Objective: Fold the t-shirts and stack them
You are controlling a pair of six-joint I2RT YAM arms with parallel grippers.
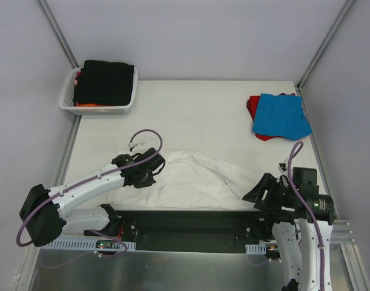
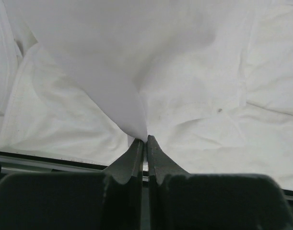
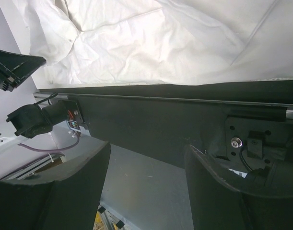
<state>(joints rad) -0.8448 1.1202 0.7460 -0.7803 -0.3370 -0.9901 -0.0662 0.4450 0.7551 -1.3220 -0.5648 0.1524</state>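
We see left gripper (image 2: 145, 143) clamped on the white t-shirt (image 1: 197, 182).
Shirt lies crumpled and wrinkled along the table (image 1: 191, 106) near edge, one fold tented up; right gripper (image 3: 146, 146) fingers apart, empty.

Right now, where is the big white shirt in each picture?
Top external: white t-shirt low centre, between the arms.
Left wrist: it fills the picture, a fold pinched in the left tool.
Right wrist: across the top.
Shared landmark: the black bar along the table's near edge.
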